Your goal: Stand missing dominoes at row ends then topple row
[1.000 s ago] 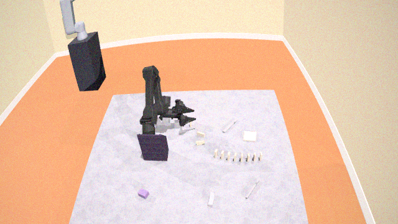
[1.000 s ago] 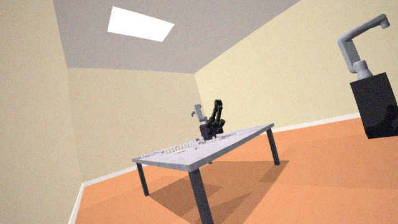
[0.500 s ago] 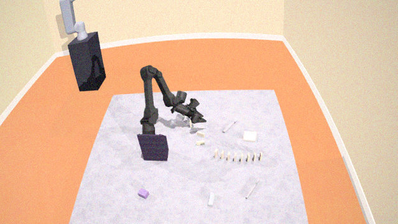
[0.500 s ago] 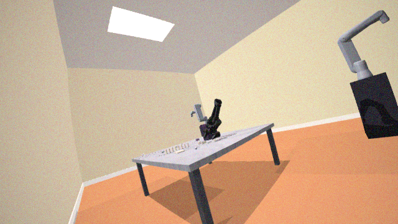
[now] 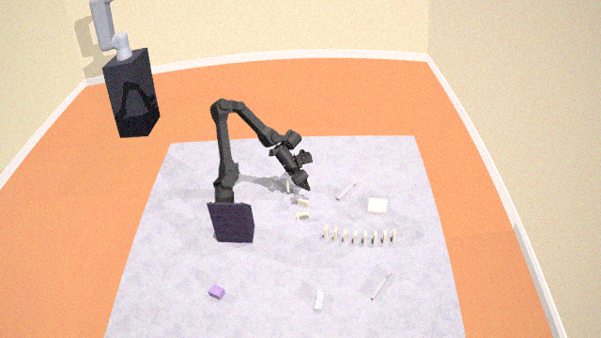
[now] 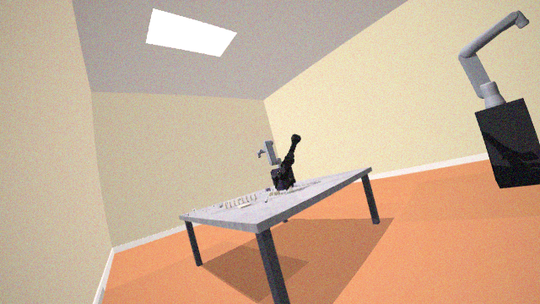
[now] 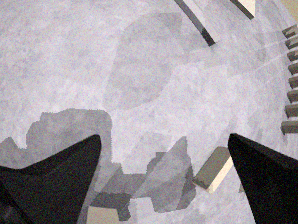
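Several cream dominoes stand in a row, its middle one (image 5: 364, 238) upright; part of the row, with several dominoes in it, shows at the wrist view's right edge. Three loose dominoes are nearer the arm: one (image 5: 287, 186) looks upright, one (image 5: 303, 203) (image 7: 213, 170) lies beside the right fingertip in the wrist view, and another (image 5: 304, 216) lies closer to the row. A pale domino top (image 7: 102, 216) shows at the wrist view's bottom edge. My gripper (image 5: 307, 188) (image 7: 166, 141) is open and empty, above the table near the loose dominoes, pointing down.
A thin grey bar (image 5: 347, 191) (image 7: 197, 22) and a flat cream box (image 5: 377, 205) (image 7: 246, 7) lie beyond the gripper. Another thin bar (image 5: 380, 286), a white block (image 5: 319, 300) and a purple block (image 5: 216, 291) lie on the row's other side.
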Available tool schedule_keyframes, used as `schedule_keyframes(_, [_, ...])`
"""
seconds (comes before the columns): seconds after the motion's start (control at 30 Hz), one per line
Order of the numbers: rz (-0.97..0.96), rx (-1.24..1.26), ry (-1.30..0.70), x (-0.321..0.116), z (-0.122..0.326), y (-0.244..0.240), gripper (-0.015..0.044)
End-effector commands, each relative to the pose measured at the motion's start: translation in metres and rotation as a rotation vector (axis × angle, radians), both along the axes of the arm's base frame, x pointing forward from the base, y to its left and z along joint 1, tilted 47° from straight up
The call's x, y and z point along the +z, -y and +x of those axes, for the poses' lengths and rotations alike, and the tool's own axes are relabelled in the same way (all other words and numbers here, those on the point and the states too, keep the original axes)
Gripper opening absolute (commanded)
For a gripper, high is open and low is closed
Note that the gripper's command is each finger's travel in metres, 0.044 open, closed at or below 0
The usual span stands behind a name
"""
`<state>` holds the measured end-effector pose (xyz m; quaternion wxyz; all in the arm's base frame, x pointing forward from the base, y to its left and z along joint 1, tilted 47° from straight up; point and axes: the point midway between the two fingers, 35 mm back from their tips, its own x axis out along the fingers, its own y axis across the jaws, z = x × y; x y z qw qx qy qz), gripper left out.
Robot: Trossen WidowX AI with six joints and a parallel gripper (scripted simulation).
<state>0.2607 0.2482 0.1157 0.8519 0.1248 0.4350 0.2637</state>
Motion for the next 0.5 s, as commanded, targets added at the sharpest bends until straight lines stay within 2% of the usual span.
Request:
schedule_keyframes(0.0, [0.131, 0.198, -0.42, 0.047, -0.044, 0.036, 0.044])
schedule_keyframes(0.23, [0.176, 0.214, -0.536, 0.06, -0.06, 0.044, 0.044])
schedule_keyframes(0.47, [0.176, 0.214, -0.536, 0.06, -0.06, 0.044, 0.044])
